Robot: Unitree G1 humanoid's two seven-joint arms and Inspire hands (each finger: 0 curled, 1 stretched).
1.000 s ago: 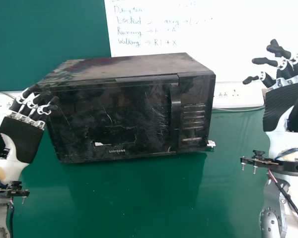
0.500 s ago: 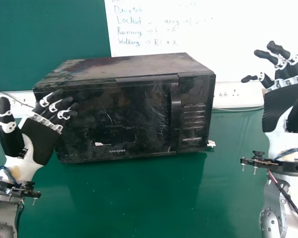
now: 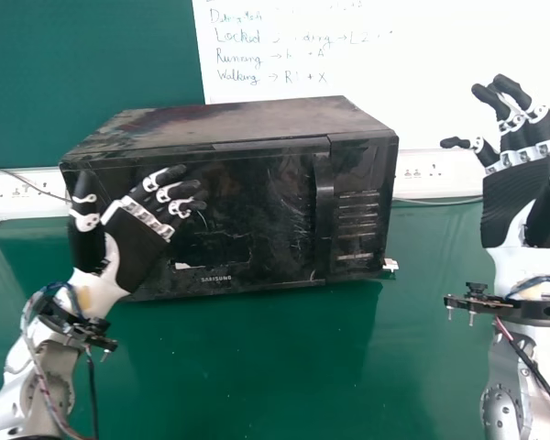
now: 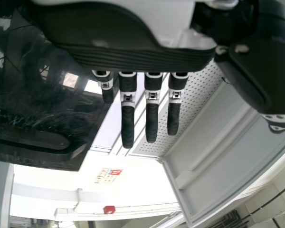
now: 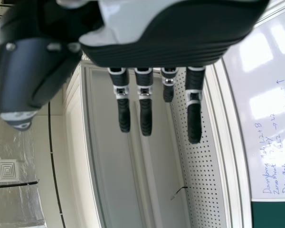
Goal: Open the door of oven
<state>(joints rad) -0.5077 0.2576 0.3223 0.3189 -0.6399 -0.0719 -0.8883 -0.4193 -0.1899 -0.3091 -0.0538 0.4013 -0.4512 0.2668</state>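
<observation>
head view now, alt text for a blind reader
Scuffed black boxy microwave oven, door closed, on a green table; the robot's black and white left hand is open before the door, its matching right hand open at far right.

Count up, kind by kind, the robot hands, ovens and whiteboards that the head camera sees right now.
Robot hands: 2, the left hand and the right hand
Oven: 1
Whiteboard: 1
Total: 4

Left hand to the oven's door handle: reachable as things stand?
Probably yes: the open left hand is before the oven door, and nothing visible stands between it and the handle.
</observation>
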